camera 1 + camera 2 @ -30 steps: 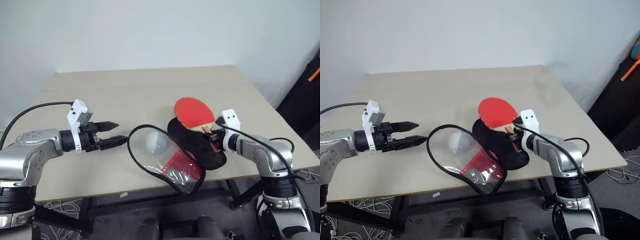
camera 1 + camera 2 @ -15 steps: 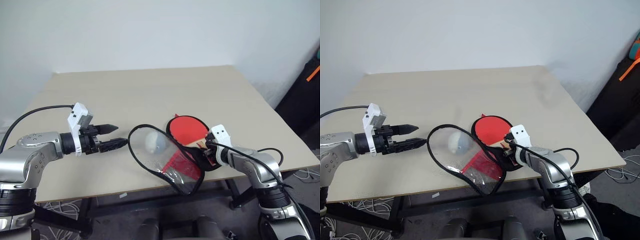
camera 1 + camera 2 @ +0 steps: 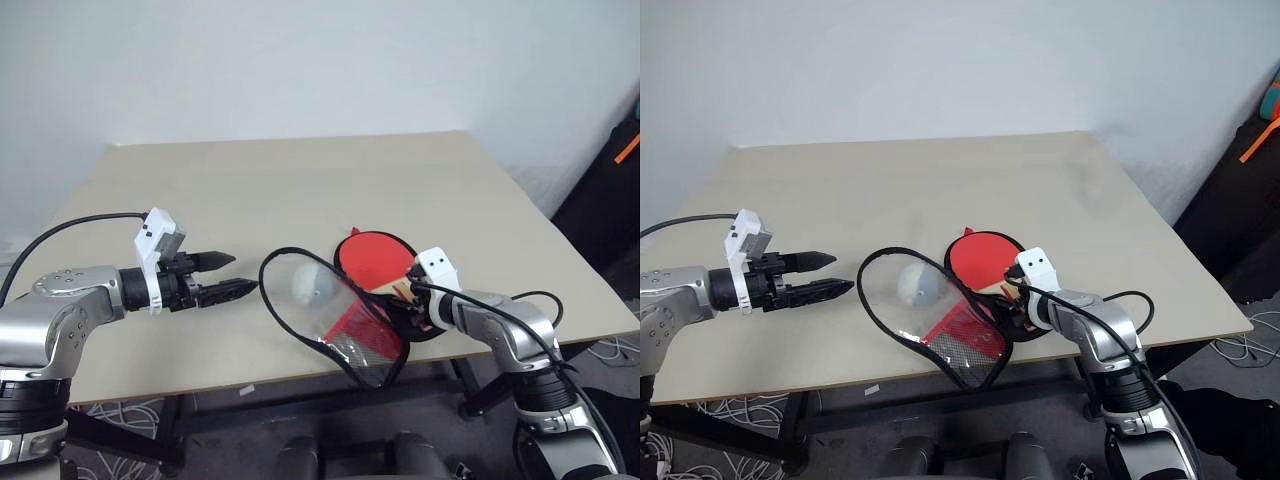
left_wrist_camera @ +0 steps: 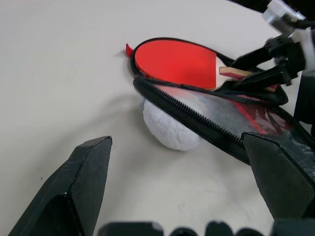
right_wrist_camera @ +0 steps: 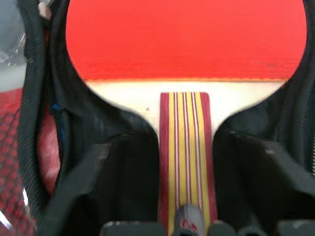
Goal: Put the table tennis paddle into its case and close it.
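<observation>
- Two halves of the case (image 3: pixel 345 320) stand apart on the table (image 3: pixel 250 190): the clear-plastic flap with its black zipper edge rises tilted toward the left gripper, while the dark lower half lies flat near the table's front edge.
- Inside that lower half lies the table tennis paddle (image 3: pixel 375 258), red face up, its round blade ringed by the case's black edging; the striped wooden handle points toward the right gripper.
- Under the raised clear flap sits a small white ball (image 4: pixel 170 130), resting on the tabletop just beside the paddle's blade; whether it lies inside the case or just beneath the flap I cannot tell.
- Red mesh fabric of the case shows through the clear panel near the front edge.
- Right gripper (image 3: pixel 412 300) sits at the handle end of the paddle; in the right wrist view its two black fingers stand spread on either side of the handle, not pinching it.
- Left gripper (image 3: pixel 228 275) hovers above the table with its fingers spread and nothing between them, near the flap's rim but apart from it.
- One second ago the right gripper held the paddle up by the handle, blade tilted above the dark half of the case; now the paddle lies down inside it and the fingers have let go.
- Left gripper has kept its place and its spread.
</observation>
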Tool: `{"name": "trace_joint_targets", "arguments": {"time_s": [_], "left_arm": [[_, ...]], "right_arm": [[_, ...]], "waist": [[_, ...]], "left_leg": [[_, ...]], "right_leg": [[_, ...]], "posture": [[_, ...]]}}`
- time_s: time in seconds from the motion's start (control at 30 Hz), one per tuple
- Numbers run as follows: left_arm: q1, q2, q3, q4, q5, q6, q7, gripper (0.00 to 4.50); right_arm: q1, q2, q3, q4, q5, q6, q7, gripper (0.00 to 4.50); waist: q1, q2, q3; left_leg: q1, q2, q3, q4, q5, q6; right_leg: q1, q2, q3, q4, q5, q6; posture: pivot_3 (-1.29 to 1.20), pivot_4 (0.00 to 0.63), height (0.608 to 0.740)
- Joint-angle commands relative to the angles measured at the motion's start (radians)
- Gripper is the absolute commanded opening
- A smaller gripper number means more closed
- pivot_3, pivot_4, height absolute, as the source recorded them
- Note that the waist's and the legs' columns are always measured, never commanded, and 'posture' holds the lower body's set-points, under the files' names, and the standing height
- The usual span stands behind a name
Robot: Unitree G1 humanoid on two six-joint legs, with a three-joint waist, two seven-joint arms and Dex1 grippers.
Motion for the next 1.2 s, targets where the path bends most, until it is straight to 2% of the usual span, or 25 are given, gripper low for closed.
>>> {"name": "trace_joint_targets", "arguments": {"time_s": [0.03, 0.17, 0.3, 0.47, 0.77, 0.97, 1.1, 1.2], "left_arm": [[0.002, 0.029, 0.036, 0.011, 0.004, -0.015, -0.016, 4.5], [0.034, 0.043, 0.014, 0.048, 0.03, -0.038, -0.042, 4.5], [0.038, -0.02, -0.03, 0.05, 0.047, -0.045, -0.012, 4.5], [-0.025, -0.146, -0.116, 0.019, 0.065, -0.032, 0.062, 4.5], [-0.234, -0.345, -0.252, -0.012, 0.074, -0.021, 0.132, 4.5], [-0.408, -0.558, -0.35, 0.143, 0.159, -0.079, 0.227, 4.5], [-0.418, -0.622, -0.406, 0.197, 0.223, -0.093, 0.272, 4.5], [-0.324, -0.613, -0.433, 0.115, 0.205, -0.019, 0.27, 4.5]], "right_arm": [[-0.063, -0.081, -0.072, -0.152, 0.096, 0.062, 0.097, 4.48], [-0.152, -0.21, -0.169, -0.209, 0.198, 0.11, 0.206, 4.48], [-0.232, -0.289, -0.215, -0.176, 0.232, 0.09, 0.252, 4.48], [-0.289, -0.308, -0.223, -0.113, 0.222, 0.045, 0.246, 4.48], [-0.289, -0.348, -0.216, -0.053, 0.212, -0.028, 0.258, 4.48], [-0.309, -0.383, -0.205, 0.016, 0.19, -0.08, 0.27, 4.48], [-0.318, -0.419, -0.208, 0.018, 0.18, -0.118, 0.292, 4.48], [-0.299, -0.448, -0.213, -0.01, 0.193, -0.124, 0.313, 4.48]], "waist": [[0.0, 0.002, 0.001], [0.0, 0.004, 0.002], [0.002, 0.002, 0.002], [0.003, 0.002, 0.001], [0.002, 0.001, 0.001], [0.014, 0.0, 0.001], [0.013, 0.001, 0.0], [0.011, 0.001, 0.0]], "left_leg": [[0.0, 0.0, 0.0, 0.0, 0.0, 0.0], [-0.001, 0.0, 0.001, 0.0, 0.0, 0.0], [0.0, 0.001, 0.0, 0.0, 0.0, 0.0], [-0.001, 0.0, 0.0, 0.001, 0.0, 0.0], [-0.001, -0.002, 0.0, 0.001, 0.0, 0.0], [-0.001, -0.002, 0.0, 0.003, 0.001, 0.001], [-0.001, -0.002, 0.001, 0.002, 0.0, 0.001], [-0.001, -0.002, 0.001, 0.002, 0.0, 0.001]], "right_leg": [[0.0, 0.0, 0.0, 0.0, 0.0, 0.0], [0.0, -0.001, 0.0, 0.0, 0.0, 0.0], [0.0, 0.0, -0.002, -0.001, 0.0, 0.0], [0.001, -0.001, -0.001, -0.001, 0.0, 0.0], [0.001, -0.002, -0.001, -0.001, 0.001, -0.001], [0.003, -0.002, 0.0, -0.001, 0.001, 0.0], [0.001, -0.002, 0.001, -0.001, 0.002, -0.002], [0.001, -0.002, 0.001, -0.001, 0.002, -0.003]], "posture": [[0.0, 0.0, 0.698], [0.0, 0.0, 0.698], [0.0, 0.0, 0.698], [0.0, 0.0, 0.698], [0.0, 0.0, 0.698], [0.0, 0.0, 0.698], [0.0, 0.0, 0.698], [0.0, 0.0, 0.698]]}}
